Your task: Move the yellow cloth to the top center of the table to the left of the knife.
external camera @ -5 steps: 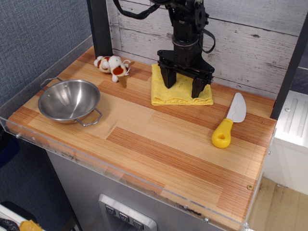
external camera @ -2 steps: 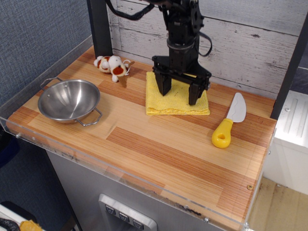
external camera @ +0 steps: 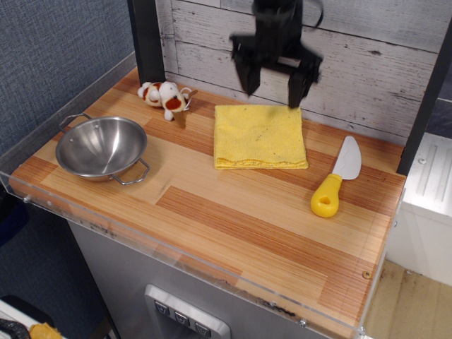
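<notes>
The yellow cloth (external camera: 259, 136) lies flat and folded at the top center of the wooden table (external camera: 233, 212), just left of the knife (external camera: 335, 180), whose white blade points to the back and yellow handle to the front. My gripper (external camera: 272, 78) hangs above the cloth's far edge, blurred by motion. Its two black fingers (external camera: 246, 73) are spread apart and hold nothing. The cloth is fully in view.
A steel bowl (external camera: 101, 147) with two handles stands at the left. A small white and brown plush dog (external camera: 164, 96) lies at the back left. A black post (external camera: 147, 39) rises at the back left corner. A white plank wall (external camera: 367, 63) runs behind the table.
My gripper has let go of the cloth and risen straight up off it. The cloth shifted slightly to the left earlier and now lies still.
</notes>
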